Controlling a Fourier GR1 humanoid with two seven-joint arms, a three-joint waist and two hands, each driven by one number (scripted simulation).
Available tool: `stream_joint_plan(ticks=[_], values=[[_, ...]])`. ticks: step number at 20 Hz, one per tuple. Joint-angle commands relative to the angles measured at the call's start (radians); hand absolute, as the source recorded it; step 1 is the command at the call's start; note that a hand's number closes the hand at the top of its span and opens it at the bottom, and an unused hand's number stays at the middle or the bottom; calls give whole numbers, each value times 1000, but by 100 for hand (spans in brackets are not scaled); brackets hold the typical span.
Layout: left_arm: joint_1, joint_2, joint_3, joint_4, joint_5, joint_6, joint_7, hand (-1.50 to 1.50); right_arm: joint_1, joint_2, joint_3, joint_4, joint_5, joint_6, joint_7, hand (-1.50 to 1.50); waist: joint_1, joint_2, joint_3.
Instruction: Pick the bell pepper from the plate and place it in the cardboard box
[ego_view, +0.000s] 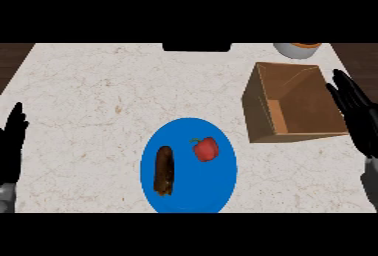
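A small red bell pepper (206, 148) with a green stem lies on the right half of a blue plate (190, 200) at the counter's front centre. An open brown cardboard box (291, 104) stands right of the plate, further back. My right hand (357, 116) is open at the right edge, fingers straight, just beside the box's right wall. At the left edge my left hand (12, 145) rests open, fingers up, far from the plate. Neither hand holds anything.
A dark brown elongated food item (164, 171) lies on the plate's left half beside the pepper. A white and orange bowl (298, 48) shows at the back right behind the box. A dark object (196, 47) sits at the back centre of the marble counter (96, 100).
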Motion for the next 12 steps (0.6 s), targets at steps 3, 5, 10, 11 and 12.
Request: stream_joint_plan(ticks=[3,5,10,11,12], values=[[-87,-45,-116,-79,-18,-108,-119,0,-147,-50,42,-218,36,36,0,-150,-8,22,34],[-154,-5,-156,-146,-13,-206,-166,0,-267,-57,67,-274,43,72,-26,-150,8,17,34],[-186,-15,-202,-146,36,-346,-239,0,-243,-152,190,-345,319,48,-38,-150,10,34,37],[-170,-40,-226,-122,16,-346,-270,0,-298,-163,175,-309,330,65,-59,-150,23,38,37],[-163,-27,-192,-110,40,-365,-290,0,-270,-160,189,-297,380,64,-126,-150,26,38,38]])
